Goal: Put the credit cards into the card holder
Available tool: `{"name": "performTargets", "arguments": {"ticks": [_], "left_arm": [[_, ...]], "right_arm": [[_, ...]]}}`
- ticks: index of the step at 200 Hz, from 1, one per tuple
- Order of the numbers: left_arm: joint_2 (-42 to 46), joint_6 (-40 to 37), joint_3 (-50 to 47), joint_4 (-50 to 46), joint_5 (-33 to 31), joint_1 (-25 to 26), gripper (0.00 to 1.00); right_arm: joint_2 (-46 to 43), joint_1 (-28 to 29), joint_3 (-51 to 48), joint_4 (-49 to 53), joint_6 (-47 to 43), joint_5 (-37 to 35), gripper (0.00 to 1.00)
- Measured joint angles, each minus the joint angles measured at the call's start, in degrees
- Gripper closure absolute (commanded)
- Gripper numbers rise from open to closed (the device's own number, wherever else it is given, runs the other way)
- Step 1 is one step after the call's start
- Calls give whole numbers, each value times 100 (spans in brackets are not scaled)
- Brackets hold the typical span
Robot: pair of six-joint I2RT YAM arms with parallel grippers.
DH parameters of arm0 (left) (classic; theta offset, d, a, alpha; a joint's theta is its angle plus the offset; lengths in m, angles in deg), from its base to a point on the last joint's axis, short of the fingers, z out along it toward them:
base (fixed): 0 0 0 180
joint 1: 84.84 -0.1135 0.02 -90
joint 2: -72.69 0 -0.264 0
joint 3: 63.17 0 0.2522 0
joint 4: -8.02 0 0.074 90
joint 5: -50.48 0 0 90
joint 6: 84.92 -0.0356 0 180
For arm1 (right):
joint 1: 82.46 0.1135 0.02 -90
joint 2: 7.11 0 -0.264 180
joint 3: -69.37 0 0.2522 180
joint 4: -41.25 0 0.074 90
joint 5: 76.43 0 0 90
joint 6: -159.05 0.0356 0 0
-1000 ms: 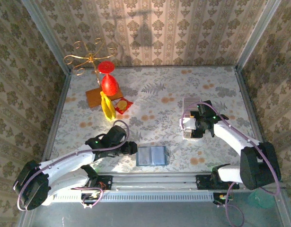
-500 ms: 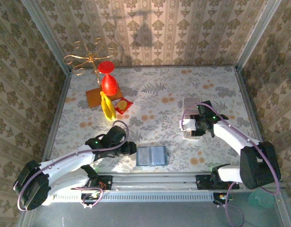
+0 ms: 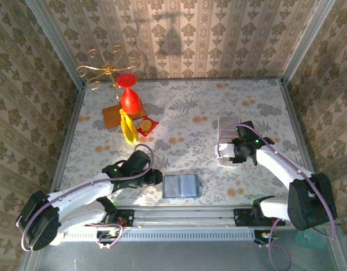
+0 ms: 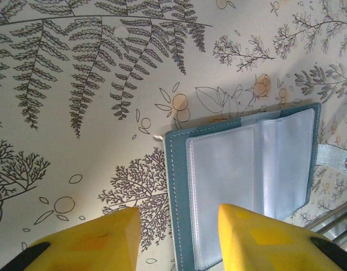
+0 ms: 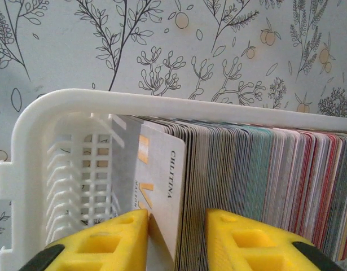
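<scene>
**Right fingers closing on the card stack, with more than one card in the gap!**
The right gripper (image 5: 177,217) stands narrow around the front white card (image 5: 162,180) and several cards (image 5: 263,186) behind it; whether it has bitten, I can't tell. The risk is that a clump lifts or the white basket (image 5: 26,169) drags along. The left gripper (image 4: 176,217), empty and half spread, hovers over the left edge of the card holder (image 4: 246,175), which lies open and flat. The basket sits well right of it. A second ago the right jaws were wide and the left slightly wider than now; the holder hasn't budged.
</scene>
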Motion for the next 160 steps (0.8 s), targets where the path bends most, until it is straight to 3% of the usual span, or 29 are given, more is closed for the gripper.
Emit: {"name": "performTargets", "arguments": {"ticks": [87,123,160], "left_arm": [[-90,0,0,94,118,0,61],[-129,-4,0,105,151,7,58],[-168,-70,13,105,221,101,53]], "right_arm": [[-535,15,-28,350,70,39,100],[-927,122,26,857,350,264,100],[-1414,520,407,1569,1305,782,100]]}}
